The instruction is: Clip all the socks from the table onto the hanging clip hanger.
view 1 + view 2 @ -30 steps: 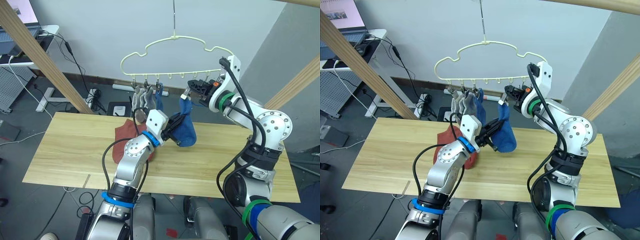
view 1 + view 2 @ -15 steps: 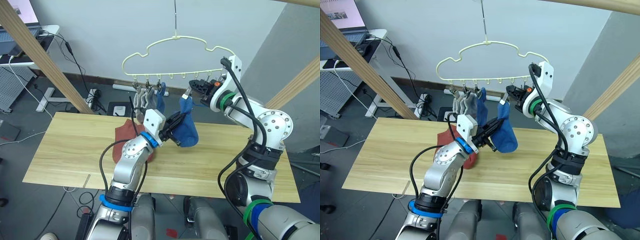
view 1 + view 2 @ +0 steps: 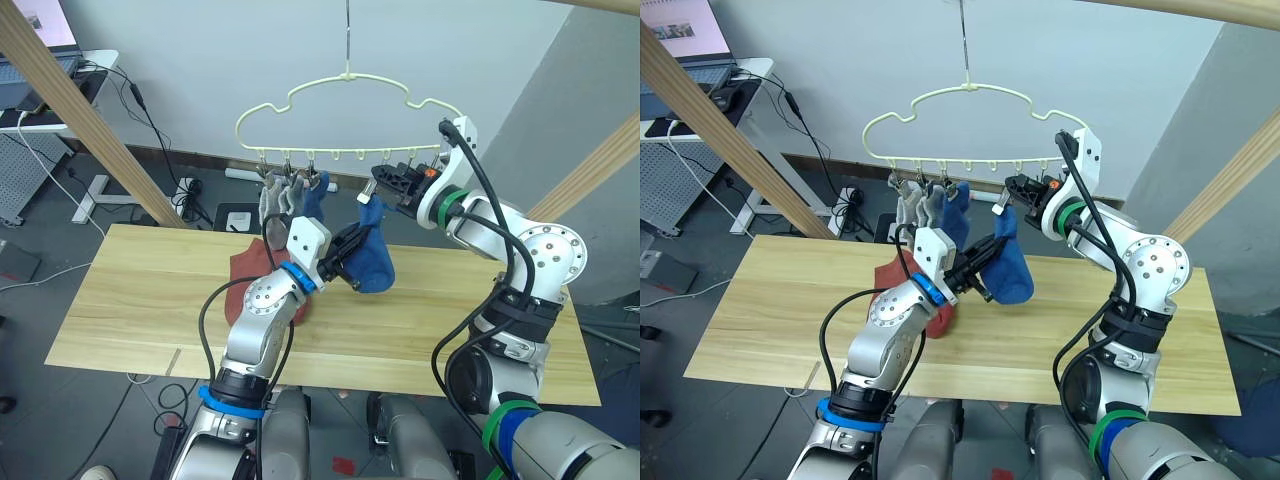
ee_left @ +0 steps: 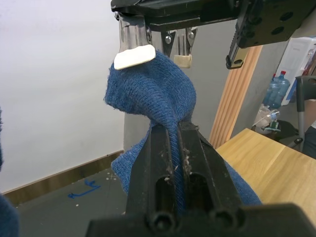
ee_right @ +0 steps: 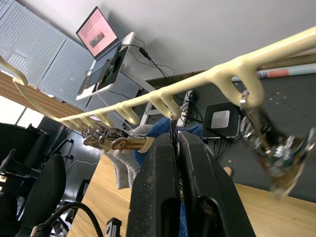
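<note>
The pale yellow clip hanger (image 3: 349, 79) hangs over the far edge of the table (image 3: 130, 300). Two grey socks (image 3: 272, 196) and one blue sock (image 3: 313, 203) hang from its left clips. My left gripper (image 3: 345, 253) is shut on the middle of another blue sock (image 3: 373, 262), holding it above the table. This sock's cuff (image 4: 143, 74) reaches up to a clip's white pad (image 4: 134, 55). My right gripper (image 3: 379, 187) is shut on that clip, whose metal (image 5: 171, 129) shows between its fingers. Rust-red socks (image 3: 238, 276) lie on the table behind my left arm.
Slanted wooden beams stand at the left (image 3: 90, 120) and the right (image 3: 600, 160) of the table. A desk with a laptop (image 3: 40, 60) and floor cables (image 3: 185, 185) lie beyond the far left. The table's left and front parts are bare wood.
The hanger has swung slightly to the left, and my right gripper has followed with the clip. My left gripper still holds the blue sock in nearly the same place.
</note>
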Controlling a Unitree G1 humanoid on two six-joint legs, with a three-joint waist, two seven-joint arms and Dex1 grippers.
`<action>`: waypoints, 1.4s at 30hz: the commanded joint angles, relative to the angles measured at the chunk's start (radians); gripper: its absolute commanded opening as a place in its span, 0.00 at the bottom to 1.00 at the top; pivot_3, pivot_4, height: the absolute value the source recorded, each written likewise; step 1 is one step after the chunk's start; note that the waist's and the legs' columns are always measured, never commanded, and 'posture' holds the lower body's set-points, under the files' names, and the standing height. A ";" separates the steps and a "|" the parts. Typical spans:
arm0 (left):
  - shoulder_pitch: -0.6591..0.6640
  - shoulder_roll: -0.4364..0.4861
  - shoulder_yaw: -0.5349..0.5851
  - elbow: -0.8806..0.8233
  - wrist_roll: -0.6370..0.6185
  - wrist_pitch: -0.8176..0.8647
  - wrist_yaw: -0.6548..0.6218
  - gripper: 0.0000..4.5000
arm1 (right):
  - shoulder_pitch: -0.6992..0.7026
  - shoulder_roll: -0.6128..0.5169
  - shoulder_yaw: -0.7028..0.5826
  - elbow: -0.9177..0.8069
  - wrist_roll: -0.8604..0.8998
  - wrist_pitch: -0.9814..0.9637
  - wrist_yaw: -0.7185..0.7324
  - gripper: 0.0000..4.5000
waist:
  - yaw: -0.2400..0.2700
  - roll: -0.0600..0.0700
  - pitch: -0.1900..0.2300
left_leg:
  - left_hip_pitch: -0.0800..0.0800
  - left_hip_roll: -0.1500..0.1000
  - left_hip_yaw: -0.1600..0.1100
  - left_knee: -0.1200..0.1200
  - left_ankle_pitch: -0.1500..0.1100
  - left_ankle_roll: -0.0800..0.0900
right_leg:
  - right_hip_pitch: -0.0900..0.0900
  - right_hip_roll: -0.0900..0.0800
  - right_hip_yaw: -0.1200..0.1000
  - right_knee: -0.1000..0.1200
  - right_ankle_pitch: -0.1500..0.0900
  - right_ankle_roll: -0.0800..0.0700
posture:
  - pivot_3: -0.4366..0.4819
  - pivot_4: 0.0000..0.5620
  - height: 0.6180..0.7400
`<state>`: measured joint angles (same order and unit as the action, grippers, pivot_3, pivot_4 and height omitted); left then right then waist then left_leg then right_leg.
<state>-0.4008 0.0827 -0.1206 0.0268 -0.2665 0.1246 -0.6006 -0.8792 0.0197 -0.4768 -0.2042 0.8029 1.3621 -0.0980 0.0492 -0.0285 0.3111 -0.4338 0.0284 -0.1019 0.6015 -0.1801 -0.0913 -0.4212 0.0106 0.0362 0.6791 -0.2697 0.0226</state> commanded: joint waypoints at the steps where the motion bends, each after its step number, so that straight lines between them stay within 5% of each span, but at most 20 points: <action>1: -0.007 -0.010 -0.016 -0.025 -0.001 -0.023 -0.004 0.00 | 0.052 -0.021 0.020 -0.002 -0.024 0.025 -0.025 0.00 | 0.000 0.000 0.000 | 0.000 0.000 0.000 0.000 0.000 0.000 | 0.000 0.000 0.000 0.000 0.000 0.000 | 0.64 0.56 1.00; 14: -0.002 0.007 -0.029 -0.021 0.006 0.007 -0.004 0.00 | 0.051 -0.045 -0.048 -0.043 0.076 0.069 -0.019 0.99 | -0.019 0.002 0.001 | -0.001 0.000 0.001 -0.002 0.000 0.000 | -0.002 0.000 0.001 0.000 0.000 0.000 | 0.63 0.53 1.00; 16: 0.000 0.014 -0.027 -0.021 0.001 0.024 -0.004 0.00 | 0.046 -0.044 -0.079 -0.082 0.138 0.107 -0.011 0.99 | -0.024 0.002 0.001 | -0.001 0.000 0.001 -0.003 0.000 0.000 | -0.002 0.000 0.001 0.000 0.000 0.000 | 0.63 0.53 1.00; 23: 0.007 0.063 -0.008 -0.018 -0.036 0.117 -0.041 0.48 | 0.095 -0.071 -0.109 -0.218 0.284 0.167 -0.003 1.00 | -0.036 0.002 0.001 | -0.001 0.001 0.002 -0.004 0.000 0.000 | -0.003 0.001 0.001 0.000 0.000 0.000 | 0.61 0.52 1.00; 28: 0.024 0.126 0.022 -0.021 0.001 0.258 0.037 0.80 | 0.249 -0.241 0.072 -0.339 0.203 0.078 0.092 1.00 | -0.039 0.002 0.001 | -0.001 0.001 0.002 -0.003 0.000 0.000 | -0.003 0.001 0.002 -0.001 0.000 0.000 | 0.62 0.52 1.00; 31: 0.050 0.159 0.017 -0.060 0.084 0.300 0.136 0.80 | 0.321 -0.331 0.203 -0.381 0.072 -0.065 0.127 1.00 | -0.048 0.002 0.001 | -0.001 0.001 0.003 -0.004 0.000 0.000 | -0.004 0.001 0.003 -0.001 0.000 0.000 | 0.62 0.52 1.00; 34: 0.080 0.225 0.060 -0.138 0.011 0.343 0.053 0.80 | 0.396 -0.390 0.353 -0.401 -0.112 -0.256 0.136 1.00 | -0.052 0.002 0.001 | -0.001 0.001 0.003 -0.004 0.000 0.000 | -0.004 0.001 0.003 -0.001 0.000 0.001 | 0.62 0.52 1.00; 39: 0.074 0.296 0.203 -0.275 -0.185 0.415 -0.037 0.81 | 0.470 -0.398 0.522 -0.397 -0.342 -0.473 0.100 0.74 | -0.052 0.002 0.001 | -0.001 0.002 0.003 -0.005 0.000 0.000 | -0.005 0.001 0.003 -0.001 -0.001 0.001 | 0.63 0.53 1.00; 42: 0.082 0.336 0.222 -0.358 -0.210 0.432 -0.043 0.81 | 0.475 -0.347 0.554 -0.390 -0.401 -0.527 0.080 0.74 | -0.050 0.002 0.002 | -0.001 0.002 0.004 -0.005 0.000 -0.001 | -0.005 0.001 0.004 -0.001 -0.001 0.001 | 0.67 0.54 1.00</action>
<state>-0.3253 0.4078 0.0903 -0.2552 -0.4432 0.5473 -0.6290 -0.4028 -0.3416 0.0681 -0.5645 0.4436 0.8914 -0.0033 -0.0007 -0.0269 0.3126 -0.4345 0.0302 -0.0984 0.5967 -0.1798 -0.0920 -0.4261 0.0115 0.0399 0.6783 -0.2704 0.0238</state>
